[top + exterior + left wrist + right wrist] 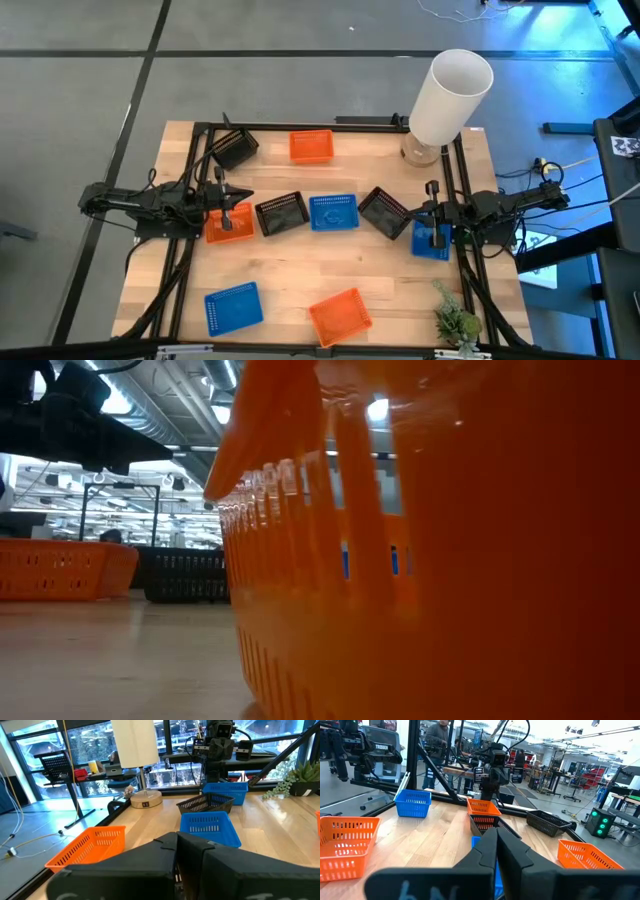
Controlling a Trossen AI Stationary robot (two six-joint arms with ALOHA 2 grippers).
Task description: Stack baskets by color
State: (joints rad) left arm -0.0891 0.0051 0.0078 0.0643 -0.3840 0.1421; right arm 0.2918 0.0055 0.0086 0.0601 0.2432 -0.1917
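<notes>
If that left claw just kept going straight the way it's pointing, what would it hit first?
Probably the black basket just ahead of the left gripper; beyond it lies a blue basket. The shut fingers hide the nearest stretch in the wrist view, so this is a best guess.

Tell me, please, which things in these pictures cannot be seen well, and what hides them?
Low view: the near orange perforated plastic basket fills the picture and hides most of the table behind it.
High view: the left gripper covers part of a second orange basket; whether they touch cannot be told.
Right wrist view: the right gripper covers most of a blue perforated plastic basket.
</notes>
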